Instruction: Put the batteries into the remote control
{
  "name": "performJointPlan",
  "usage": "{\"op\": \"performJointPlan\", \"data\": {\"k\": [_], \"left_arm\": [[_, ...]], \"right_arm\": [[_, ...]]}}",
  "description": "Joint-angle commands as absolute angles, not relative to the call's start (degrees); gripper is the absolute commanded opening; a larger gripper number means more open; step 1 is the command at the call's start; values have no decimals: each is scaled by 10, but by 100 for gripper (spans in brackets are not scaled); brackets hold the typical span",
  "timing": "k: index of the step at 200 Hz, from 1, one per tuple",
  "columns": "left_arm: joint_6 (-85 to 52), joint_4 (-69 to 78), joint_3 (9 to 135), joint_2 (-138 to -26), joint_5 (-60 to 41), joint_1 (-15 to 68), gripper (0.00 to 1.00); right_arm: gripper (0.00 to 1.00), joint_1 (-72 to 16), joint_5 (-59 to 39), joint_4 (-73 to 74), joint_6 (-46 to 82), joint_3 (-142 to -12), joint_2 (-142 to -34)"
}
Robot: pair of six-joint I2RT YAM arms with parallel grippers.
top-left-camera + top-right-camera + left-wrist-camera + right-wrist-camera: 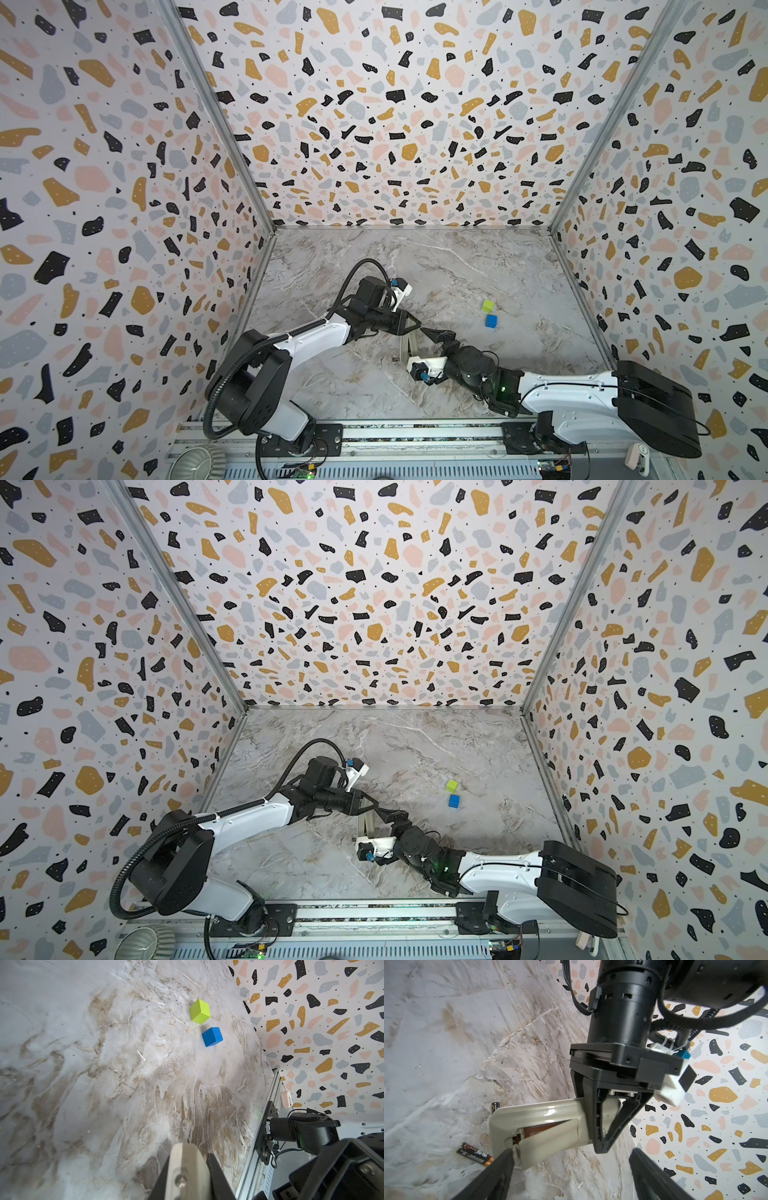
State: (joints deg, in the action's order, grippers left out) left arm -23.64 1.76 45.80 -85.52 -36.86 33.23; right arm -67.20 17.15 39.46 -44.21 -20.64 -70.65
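Mid-table: remote control (pixel 542 1113) back up, battery cover (pixel 550 1140) ajar. One end clamped tight in left gripper (pixel 601 1147); right gripper (pixel 571 1151) spread wide, holding nothing, one fingertip (pixel 506 1155) at the cover. Two batteries (pixel 475 1154) loose on table (pixel 446 1043) just beside.

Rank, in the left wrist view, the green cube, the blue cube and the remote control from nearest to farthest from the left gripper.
1. remote control: clamped between the jaws of the left gripper, so it is in contact.
2. blue cube: out on the table, ahead of the gripper.
3. green cube: just beyond the blue cube, on its far side.
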Motion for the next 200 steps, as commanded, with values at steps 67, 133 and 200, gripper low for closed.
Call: {"op": "performJointPlan", "data": {"k": [67, 133, 200], "left_arm": [[-270, 27, 453, -855, -388, 318, 0], [-287, 34, 476, -883, -364, 315, 0], [-331, 87, 504, -933, -354, 315, 0]], "right_arm": [[89, -663, 211, 436, -440, -224, -729], [89, -651, 206, 432, -430, -227, -740], [88, -630, 197, 422, -416, -229, -757]]}}
